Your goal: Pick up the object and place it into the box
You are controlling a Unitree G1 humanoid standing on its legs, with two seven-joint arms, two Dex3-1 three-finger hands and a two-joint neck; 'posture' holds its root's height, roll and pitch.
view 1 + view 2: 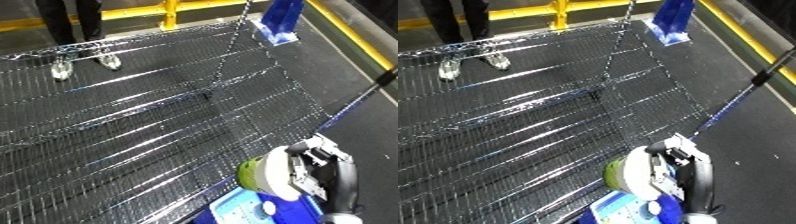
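right black hand (330, 172) gripping white-and-green round container (266, 175), fingers curled round it | hovering over blue plastic bin (258, 210) at bottom edge, beside silver wire-mesh cage (151, 115) | left hand unseen

Wire mesh (151, 125): broad, tilted, fills most of the view; bars passage through it. Upright wire divider (229, 50) splits it. Dark floor (329, 65) to the right: open room. Blue bin (282, 22) at the bottom edge, below the right hand. Right hand (324, 170) with white-green object (266, 172) occupies the lower right corner.
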